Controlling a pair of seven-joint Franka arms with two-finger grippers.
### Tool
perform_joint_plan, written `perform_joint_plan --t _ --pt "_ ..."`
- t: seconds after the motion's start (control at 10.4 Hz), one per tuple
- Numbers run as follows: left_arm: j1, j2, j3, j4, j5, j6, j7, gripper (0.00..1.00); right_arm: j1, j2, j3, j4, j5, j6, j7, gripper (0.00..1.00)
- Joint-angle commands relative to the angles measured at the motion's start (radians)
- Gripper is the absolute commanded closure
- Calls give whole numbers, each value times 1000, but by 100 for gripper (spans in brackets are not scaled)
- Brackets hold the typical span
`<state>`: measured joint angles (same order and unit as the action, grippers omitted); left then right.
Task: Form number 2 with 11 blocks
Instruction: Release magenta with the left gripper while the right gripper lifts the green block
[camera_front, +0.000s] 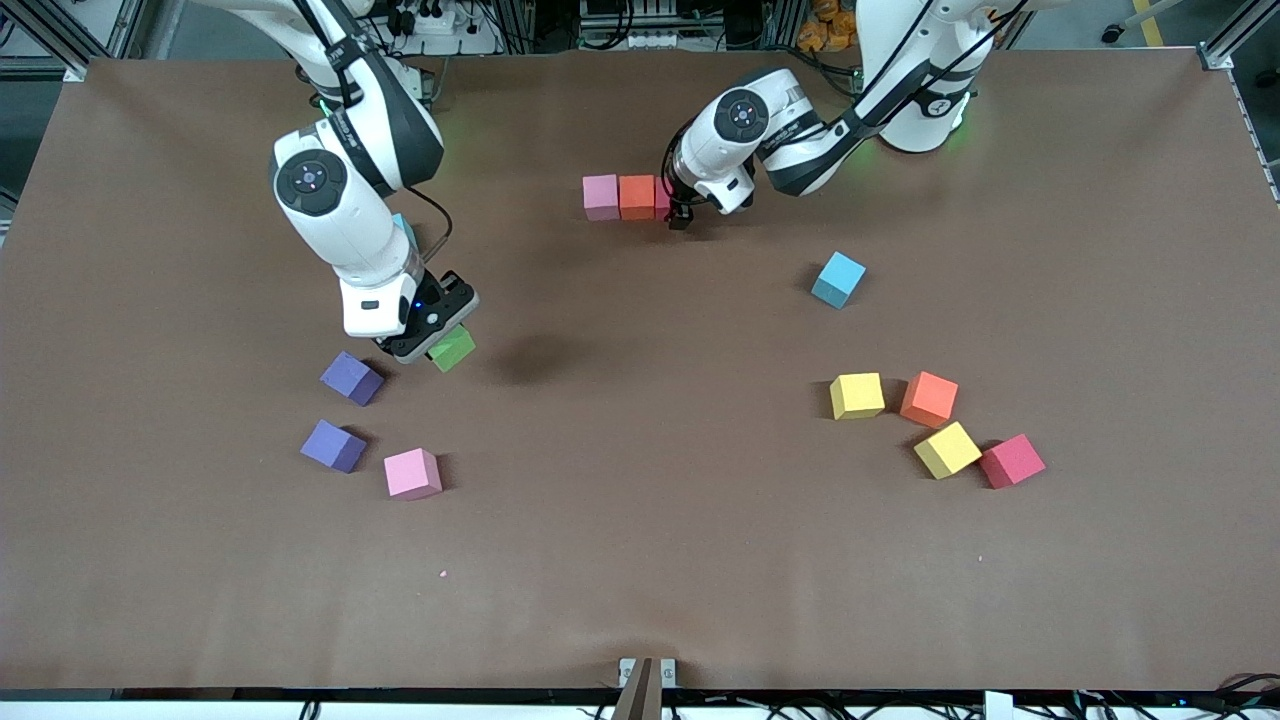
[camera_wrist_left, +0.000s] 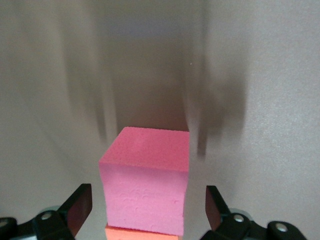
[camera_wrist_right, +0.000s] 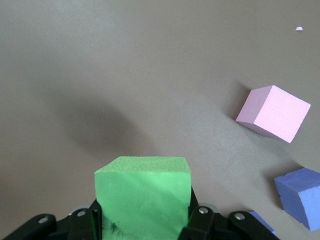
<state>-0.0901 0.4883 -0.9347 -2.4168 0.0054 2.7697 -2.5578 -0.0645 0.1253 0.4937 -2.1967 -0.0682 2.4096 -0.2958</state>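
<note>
Above the table, right claw (camera_front: 440, 335) gripping green block (camera_front: 452, 349); left claw (camera_wrist_left: 145, 212) spread astride crimson block (camera_wrist_left: 146, 175).

- The brown table (camera_front: 640, 560) is carrying scattered foam cubes.
- A row is sitting toward the robots' bases — a pink cube (camera_front: 600, 196) touching an orange cube (camera_front: 636, 196), with a crimson cube (camera_wrist_left: 145, 177) touching the orange one on the left arm's side.
- A light-blue cube (camera_front: 838, 279) is lying alone, nearer the front camera than the row.
- Toward the left arm's end, a yellow cube (camera_front: 857, 395), an orange cube (camera_front: 929, 399), a second yellow cube (camera_front: 947, 450) and a crimson cube (camera_front: 1012, 461) are clustering.
- Toward the right arm's end, two purple cubes (camera_front: 351, 378) (camera_front: 333, 446) and a pink cube (camera_front: 413, 473) are lying close together.
</note>
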Motion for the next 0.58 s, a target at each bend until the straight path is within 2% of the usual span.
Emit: perform_joint_plan --t 0.0,0.19,0.48 --pt "-11 -7 2 4 -25 4 -12 0 47 1 0 14 1 -15 140 73" --pt "-19 -14 1 7 -25 2 -27 0 90 1 0 17 1 -15 263 73" --pt "-19 -45 -3 27 -22 -22 -39 0 114 10 0 23 1 -15 326 73"
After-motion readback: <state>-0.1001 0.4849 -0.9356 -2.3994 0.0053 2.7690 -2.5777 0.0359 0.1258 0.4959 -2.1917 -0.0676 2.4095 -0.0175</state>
